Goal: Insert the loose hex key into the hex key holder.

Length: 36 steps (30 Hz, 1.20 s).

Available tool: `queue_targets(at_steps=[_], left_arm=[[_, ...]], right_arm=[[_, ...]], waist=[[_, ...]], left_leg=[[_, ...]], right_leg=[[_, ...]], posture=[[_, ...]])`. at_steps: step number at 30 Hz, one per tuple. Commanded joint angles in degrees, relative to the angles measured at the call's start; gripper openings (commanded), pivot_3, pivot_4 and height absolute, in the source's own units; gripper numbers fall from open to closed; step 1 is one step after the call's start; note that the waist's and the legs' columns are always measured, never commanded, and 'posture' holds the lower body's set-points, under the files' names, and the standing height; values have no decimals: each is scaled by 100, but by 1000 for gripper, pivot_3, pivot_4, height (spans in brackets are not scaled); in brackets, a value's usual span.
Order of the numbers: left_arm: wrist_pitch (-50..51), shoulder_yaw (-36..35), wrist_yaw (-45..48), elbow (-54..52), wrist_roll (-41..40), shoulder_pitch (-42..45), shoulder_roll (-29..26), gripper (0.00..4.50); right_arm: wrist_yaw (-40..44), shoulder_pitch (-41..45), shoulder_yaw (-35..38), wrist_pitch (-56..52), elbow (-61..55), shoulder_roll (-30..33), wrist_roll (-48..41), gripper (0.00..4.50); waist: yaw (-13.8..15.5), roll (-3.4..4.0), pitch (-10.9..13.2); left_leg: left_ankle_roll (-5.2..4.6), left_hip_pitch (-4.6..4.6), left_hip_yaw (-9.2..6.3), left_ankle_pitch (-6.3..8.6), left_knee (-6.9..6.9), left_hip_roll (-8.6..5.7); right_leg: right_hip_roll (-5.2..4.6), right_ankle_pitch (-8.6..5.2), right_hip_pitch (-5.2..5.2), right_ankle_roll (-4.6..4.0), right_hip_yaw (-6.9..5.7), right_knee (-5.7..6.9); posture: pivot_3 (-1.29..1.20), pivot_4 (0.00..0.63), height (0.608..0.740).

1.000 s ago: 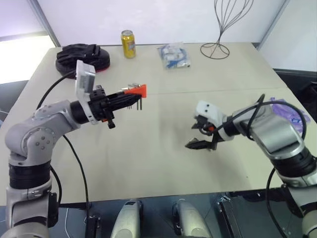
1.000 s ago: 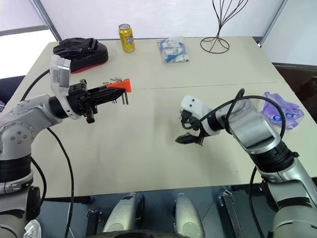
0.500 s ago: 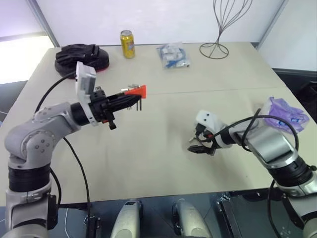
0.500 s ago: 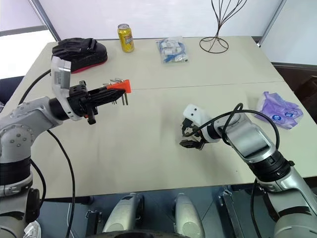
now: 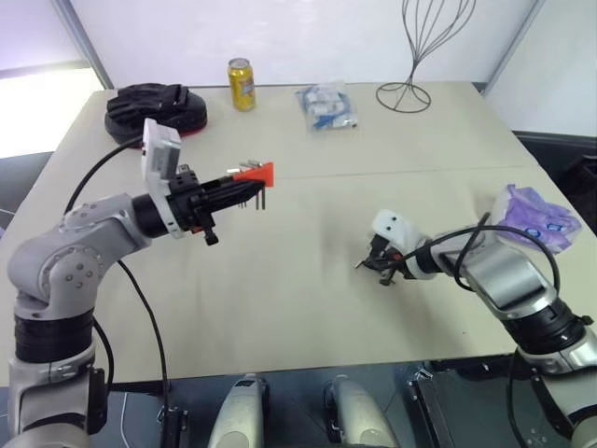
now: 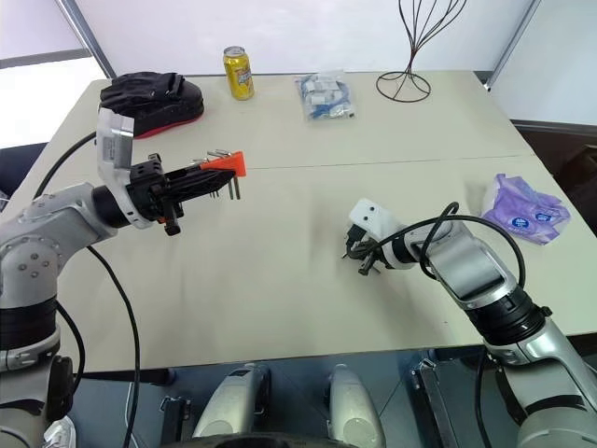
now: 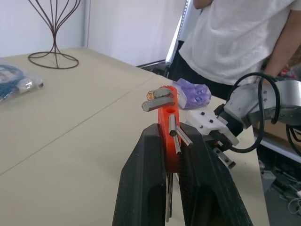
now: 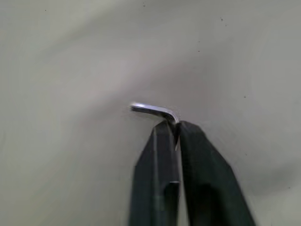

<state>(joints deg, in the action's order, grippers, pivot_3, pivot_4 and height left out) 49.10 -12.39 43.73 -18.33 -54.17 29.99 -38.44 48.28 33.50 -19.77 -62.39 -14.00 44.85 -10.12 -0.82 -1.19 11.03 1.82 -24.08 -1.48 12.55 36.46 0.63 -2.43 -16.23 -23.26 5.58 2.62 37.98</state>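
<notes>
Down at the table, thin grey L-shaped loose hex key [image 8: 155, 110], bend pinched in the closed right hand [image 8: 176, 129].

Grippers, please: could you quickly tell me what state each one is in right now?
Left gripper: shut on the hex key holder, held above the table.
Right gripper: shut on the loose hex key, down at the table.

No text can be read. The yellow metal can [image 5: 242, 83] bears a label too small to read. So does the purple plastic packet [image 6: 524, 207].
</notes>
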Motion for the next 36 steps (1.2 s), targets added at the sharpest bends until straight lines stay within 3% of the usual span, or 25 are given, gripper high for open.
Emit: queue_targets(at_steps=[1, 3, 5, 10, 15, 26, 36], left_arm=[[-122, -104, 6, -173, 1, 35, -77, 0], [-126, -112, 2, -183, -2, 18, -75, 0], [-124, -118, -21, -197, -14, -1, -56, 0], [-129, -74, -153, -291, -31, -86, 69, 0], [-137, -16, -266, -306, -7, -96, 176, 0], [-389, 280, -258, 86, 431, 254, 395, 0], [-345, 281, -239, 114, 456, 417, 487, 0]], right_arm=[[-67, -99, -49, -57, 66, -13, 6, 25], [-92, -137, 5, 61, 17, -36, -6, 25], [-423, -308, 375, 959, -9, -348, 62, 25], [-1577, -68, 1489, 3162, 326, -1594, 60, 25], [-2245, 541, 2228, 3921, 260, -2661, -398, 25], [-1690, 892, 2038, 4309, -212, -3588, -1587, 25], [-1825, 1078, 1849, 4816, 208, -4027, -1428, 25]], waist=[[0, 0, 0], [0, 0, 0], [-1, -6, -3], [-47, 1, 3], [-13, 2, 4], [-18, 2, 4], [-18, 3, 4]], left_leg=[[0, 0, 0, 0, 1, 0], [0, 1, 0, 0, 2, 1], [0, 1, 0, 0, 2, 1], [0, -1, 1, 0, 0, 4], [2, -4, -3, -1, -5, 10], [2, -4, -7, -1, -12, 8], [2, -4, -6, -1, -13, 8]], right_leg=[[0, 0, 1, 0, 0, 0], [0, 0, 3, 0, -1, 0], [1, 0, 3, 0, -1, 0], [9, 0, -12, 0, 9, 9], [9, 1, -16, 1, 10, 10], [0, 0, -14, 0, 4, 6], [0, 0, -16, 0, 4, 6]], posture=[[0, 150, 740], [0, 150, 740], [0, 150, 740], [0, 150, 740], [0, 150, 740], [0, 150, 740], [0, 150, 740]])
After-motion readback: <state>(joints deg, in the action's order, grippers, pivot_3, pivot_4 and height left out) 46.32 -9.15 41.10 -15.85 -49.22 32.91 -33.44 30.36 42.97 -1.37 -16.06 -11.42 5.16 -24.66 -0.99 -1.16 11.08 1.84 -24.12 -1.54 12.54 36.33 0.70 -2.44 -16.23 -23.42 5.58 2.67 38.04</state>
